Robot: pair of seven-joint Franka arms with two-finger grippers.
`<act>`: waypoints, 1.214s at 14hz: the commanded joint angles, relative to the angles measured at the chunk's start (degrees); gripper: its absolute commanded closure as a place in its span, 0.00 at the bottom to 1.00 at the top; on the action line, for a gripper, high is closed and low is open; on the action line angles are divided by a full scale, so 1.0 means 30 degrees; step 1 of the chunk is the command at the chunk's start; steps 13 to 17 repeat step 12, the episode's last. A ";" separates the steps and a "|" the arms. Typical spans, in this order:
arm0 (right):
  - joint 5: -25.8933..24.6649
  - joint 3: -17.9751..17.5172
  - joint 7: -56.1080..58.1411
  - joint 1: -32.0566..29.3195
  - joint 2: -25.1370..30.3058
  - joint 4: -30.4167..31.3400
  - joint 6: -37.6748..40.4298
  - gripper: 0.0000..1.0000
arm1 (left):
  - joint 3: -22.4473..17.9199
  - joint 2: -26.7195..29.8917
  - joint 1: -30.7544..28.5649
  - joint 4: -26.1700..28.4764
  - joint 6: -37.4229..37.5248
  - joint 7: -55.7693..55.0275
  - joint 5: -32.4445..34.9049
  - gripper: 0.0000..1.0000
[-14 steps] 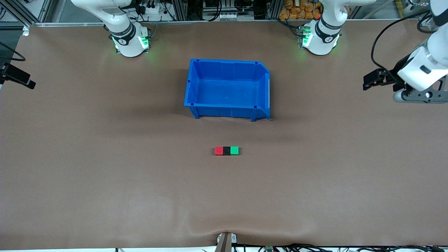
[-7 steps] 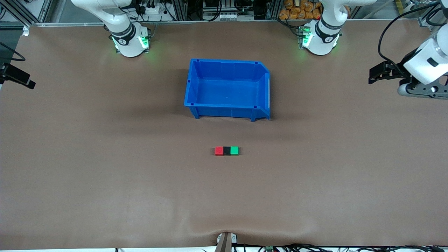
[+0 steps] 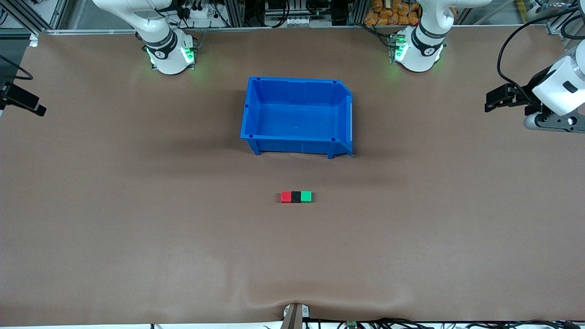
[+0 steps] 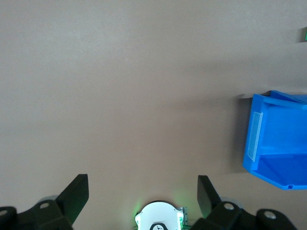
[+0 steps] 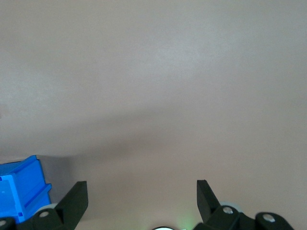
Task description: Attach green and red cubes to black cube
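Red cube (image 3: 286,197), matte black cube (image 3: 296,197), green cube (image 3: 306,196) touching in row on brown cloth (image 3: 137,205). Left gripper (image 4: 143,191), right gripper (image 5: 142,192): fingers spread, empty.

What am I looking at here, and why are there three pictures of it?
Two robot arms share a brown table. One picture looks down from a high camera facing them; the other two come from cameras on each arm's wrist. The left gripper hangs over its end of the table, fingers apart and empty. The right gripper is open and empty too. On the table a red cube, black cube and green cube sit touching in a row, nearer the camera than the blue bin.
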State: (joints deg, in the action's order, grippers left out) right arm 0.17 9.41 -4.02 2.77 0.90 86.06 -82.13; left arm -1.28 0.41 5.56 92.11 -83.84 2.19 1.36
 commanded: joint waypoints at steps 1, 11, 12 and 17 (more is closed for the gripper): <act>0.0324 -0.0208 -0.0037 -0.0398 -0.0096 -0.0209 0.0191 0.00 | 0.0018 -0.0165 -0.0124 -0.0644 0.0232 0.0032 0.0192 0.00; 0.0324 -0.0208 -0.0037 -0.0368 -0.0096 -0.0209 0.0162 0.00 | 0.0018 -0.0106 -0.0388 -0.0644 -0.0384 0.0061 0.0133 0.00; 0.0324 -0.0208 -0.0037 -0.0397 -0.0096 -0.0209 0.0190 0.00 | 0.0018 -0.0106 -0.0388 -0.0644 -0.0384 0.0061 0.0133 0.00; 0.0324 -0.0208 -0.0037 -0.0397 -0.0096 -0.0209 0.0190 0.00 | 0.0018 -0.0106 -0.0388 -0.0644 -0.0384 0.0061 0.0133 0.00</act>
